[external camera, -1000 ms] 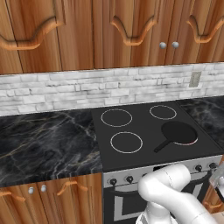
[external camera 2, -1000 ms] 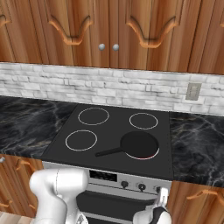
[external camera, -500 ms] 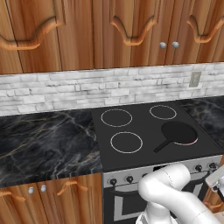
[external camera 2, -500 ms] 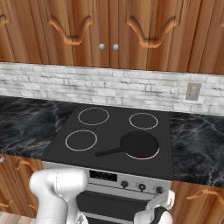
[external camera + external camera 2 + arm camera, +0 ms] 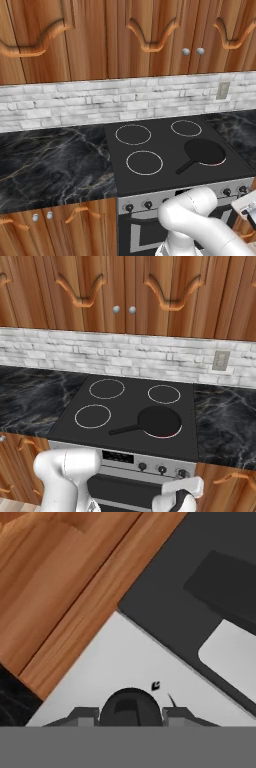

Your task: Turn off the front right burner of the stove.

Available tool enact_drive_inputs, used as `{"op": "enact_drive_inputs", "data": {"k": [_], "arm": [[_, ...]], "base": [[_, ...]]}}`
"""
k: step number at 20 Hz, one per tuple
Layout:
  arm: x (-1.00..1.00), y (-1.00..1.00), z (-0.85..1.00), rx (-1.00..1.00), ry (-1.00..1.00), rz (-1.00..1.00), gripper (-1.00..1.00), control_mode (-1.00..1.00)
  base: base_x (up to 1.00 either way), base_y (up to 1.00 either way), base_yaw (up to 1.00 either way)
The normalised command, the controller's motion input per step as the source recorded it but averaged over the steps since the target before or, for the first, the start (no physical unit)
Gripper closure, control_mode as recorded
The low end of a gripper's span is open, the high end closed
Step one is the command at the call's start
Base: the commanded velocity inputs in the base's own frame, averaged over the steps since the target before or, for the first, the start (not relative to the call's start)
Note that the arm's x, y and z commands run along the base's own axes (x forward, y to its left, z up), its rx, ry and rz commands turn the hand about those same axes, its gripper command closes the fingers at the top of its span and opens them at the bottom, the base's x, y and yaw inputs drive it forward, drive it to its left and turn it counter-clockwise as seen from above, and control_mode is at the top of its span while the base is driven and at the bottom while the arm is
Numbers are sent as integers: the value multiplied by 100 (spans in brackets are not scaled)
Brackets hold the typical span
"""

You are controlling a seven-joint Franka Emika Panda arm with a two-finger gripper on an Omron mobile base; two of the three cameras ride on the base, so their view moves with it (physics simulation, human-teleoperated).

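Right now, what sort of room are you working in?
A home kitchen, by the look of it: a black glass-top stove with a frying pan, marble-look counters, and wooden cabinets above a brick backsplash.

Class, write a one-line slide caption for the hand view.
The claw shut on a dark knob on the stove front panel, wooden cabinet alongside.

Smooth black glass tops the stove [image 5: 192,406], its front panel [image 5: 125,667] matt brushed steel. Glossy veined dark marble on the counter [image 5: 50,160], upper-frame cabinets [image 5: 100,40] in polished wood, rough pale stone backsplash [image 5: 75,351], matt black frying pan [image 5: 159,421].
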Motion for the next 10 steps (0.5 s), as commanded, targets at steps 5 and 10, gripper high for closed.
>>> {"op": "enact_drive_inputs", "data": {"k": [5,10], "arm": [[9,10,4,48,7,1,100,-100],[2,0,5,52,6,2,100,-100]], "base": [[0,0,0],[0,0,0]]}}
